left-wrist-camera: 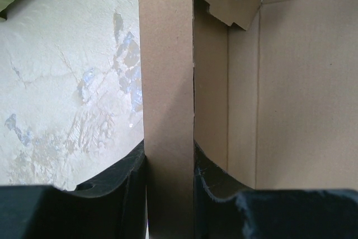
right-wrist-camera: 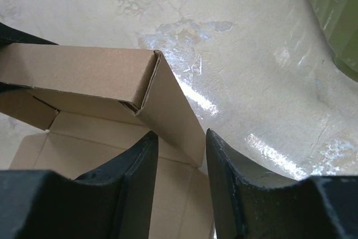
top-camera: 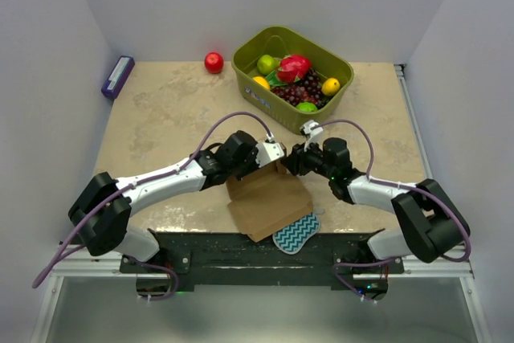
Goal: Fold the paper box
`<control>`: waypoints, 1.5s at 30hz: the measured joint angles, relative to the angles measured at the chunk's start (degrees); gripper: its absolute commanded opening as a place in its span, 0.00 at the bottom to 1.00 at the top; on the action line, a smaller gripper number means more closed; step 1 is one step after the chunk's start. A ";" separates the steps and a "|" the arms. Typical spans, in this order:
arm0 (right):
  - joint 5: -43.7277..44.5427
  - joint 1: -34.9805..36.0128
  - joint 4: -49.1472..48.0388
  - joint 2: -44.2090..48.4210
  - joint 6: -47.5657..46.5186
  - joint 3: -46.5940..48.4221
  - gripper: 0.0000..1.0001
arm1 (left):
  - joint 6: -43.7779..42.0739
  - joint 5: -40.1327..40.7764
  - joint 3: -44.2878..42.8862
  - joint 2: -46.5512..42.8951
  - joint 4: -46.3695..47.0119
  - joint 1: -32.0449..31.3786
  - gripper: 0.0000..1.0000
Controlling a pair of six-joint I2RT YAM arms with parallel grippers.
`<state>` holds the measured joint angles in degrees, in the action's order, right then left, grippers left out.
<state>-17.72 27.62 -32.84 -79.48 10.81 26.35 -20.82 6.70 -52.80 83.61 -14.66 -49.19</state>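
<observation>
The paper box [top-camera: 269, 198], plain brown cardboard, lies open near the table's front edge with its walls partly raised. My left gripper [top-camera: 273, 155] is at its far edge. In the left wrist view it [left-wrist-camera: 169, 160] is shut on an upright folded wall strip of the box [left-wrist-camera: 168, 82], which fills the gap between both fingers. My right gripper [top-camera: 295, 158] is at the box's far right corner. In the right wrist view it [right-wrist-camera: 180, 138] is narrowly open, its fingers straddling a slanted corner flap of the box [right-wrist-camera: 173, 110], with a gap showing beside the flap.
A green basket [top-camera: 341, 70] full of fruit stands at the back right, close behind both grippers. A red apple [top-camera: 214, 63] lies to its left. A purple block [top-camera: 118, 76] sits at the far left edge. A teal zigzag sponge [top-camera: 295, 233] lies under the box's front right.
</observation>
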 measured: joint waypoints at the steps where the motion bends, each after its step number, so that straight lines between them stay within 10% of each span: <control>1: 0.00 0.04 -0.33 -0.26 -0.20 0.00 0.39 | 0.00 0.00 0.00 0.00 0.00 -0.02 0.17; 24: 24.33 11.69 -1.64 -1.33 -4.00 0.76 0.00 | 0.22 0.39 0.00 0.04 0.20 -0.02 0.12; 45: 50.71 20.13 -0.70 -1.33 2.84 0.98 0.00 | 1.75 -4.04 -0.02 0.15 3.02 0.33 0.11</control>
<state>32.99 47.75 -33.54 -80.82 13.65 27.33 -19.07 2.66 -52.82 83.77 -11.64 -48.86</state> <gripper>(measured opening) 0.121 0.331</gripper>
